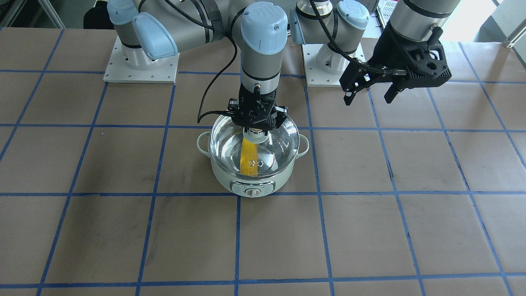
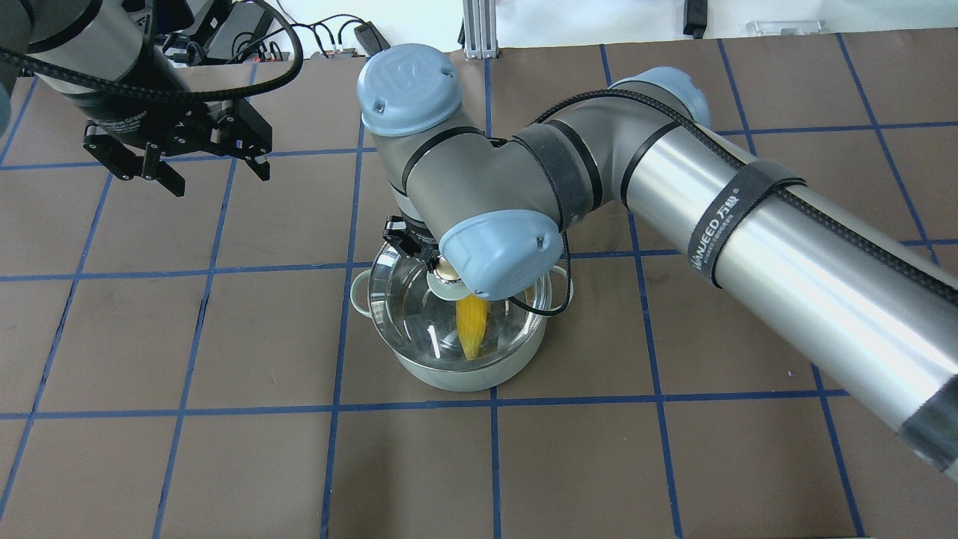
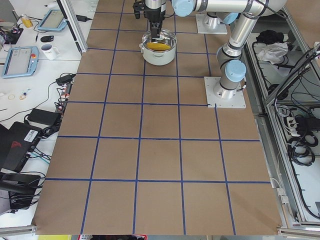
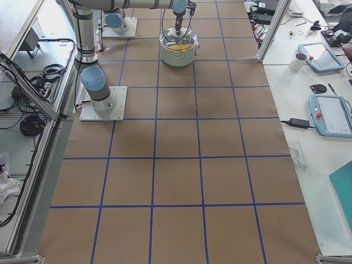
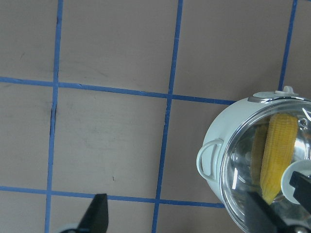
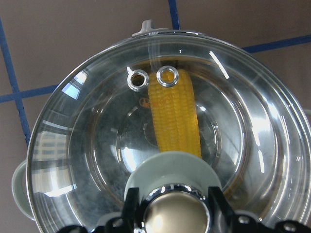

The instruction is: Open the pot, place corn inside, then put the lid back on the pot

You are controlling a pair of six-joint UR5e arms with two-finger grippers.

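The mint-green pot (image 1: 250, 185) stands mid-table, control panel facing away from the robot. The yellow corn (image 1: 249, 158) lies inside it, seen through the clear glass lid (image 1: 279, 139), which sits on the pot's rim. My right gripper (image 1: 257, 130) is directly above the pot, shut on the lid's knob; in the right wrist view its fingers (image 6: 130, 204) flank the shiny knob (image 6: 172, 213) over the corn (image 6: 175, 116). My left gripper (image 1: 370, 92) hangs open and empty, raised well to the pot's side. The left wrist view shows the pot (image 5: 214, 141) at its right edge.
Brown table cover with a blue tape grid. The two arm base plates (image 1: 141, 68) stand at the robot's side of the table. The right arm's long link (image 2: 786, 254) stretches over the table. Side benches hold tablets and a mug (image 4: 300, 61).
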